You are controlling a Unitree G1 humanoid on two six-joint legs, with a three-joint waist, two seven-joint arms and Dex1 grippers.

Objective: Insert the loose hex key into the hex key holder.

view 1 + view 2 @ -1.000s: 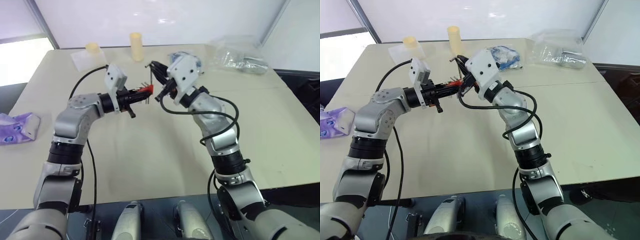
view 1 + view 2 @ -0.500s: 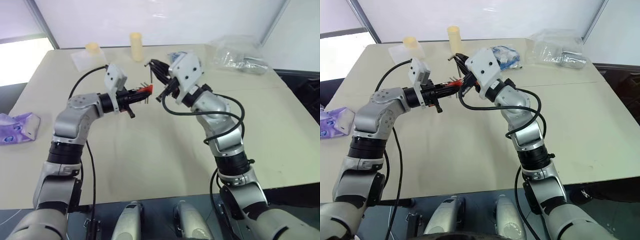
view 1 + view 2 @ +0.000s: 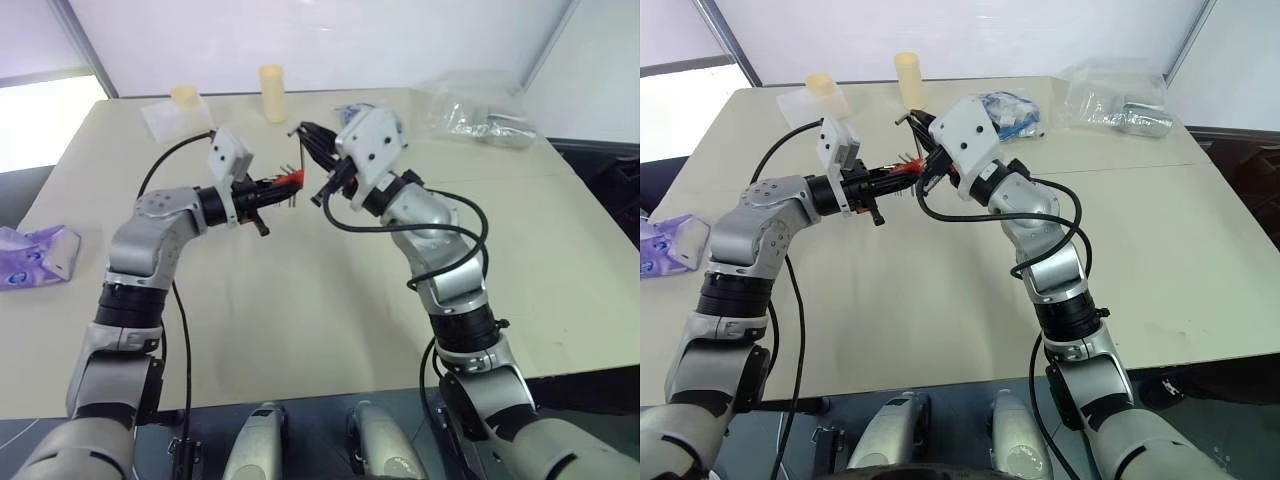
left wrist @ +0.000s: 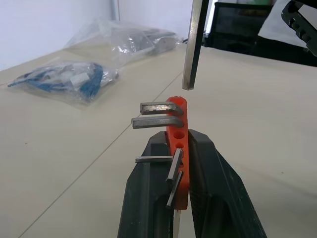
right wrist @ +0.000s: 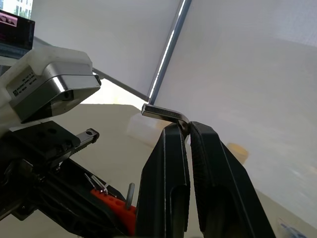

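Left wrist view | red hex key holder (image 4: pixel 178 144) (dark prongs) clamped in left fingers (image 4: pixel 148 198) | right fingers (image 5: pixel 171 183) pinch silver loose hex key (image 4: pixel 192 44)

The beige worktop (image 3: pixel 300 300) carries two pale yellow cylinders (image 3: pixel 271 93) beyond the left claw (image 3: pixel 285 186). Past the right claw (image 3: pixel 312 140) lie a blue-filled bag (image 3: pixel 1008 110) and a clear bag (image 3: pixel 480 110). A purple-white pouch (image 3: pixel 35 255) sits well out from the left claw.

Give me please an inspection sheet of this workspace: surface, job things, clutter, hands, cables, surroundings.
Surface: beige table, bare at the near side.
Job's things: loose hex key hangs just above red hex key holder, not inserted.
Clutter: two yellowish cylinders, clear bags, blue packet, purple pouch.
Hands: left hand shut on holder; right hand shut on key.
Cables: black cables loop along both arms.
Surroundings: white wall behind.
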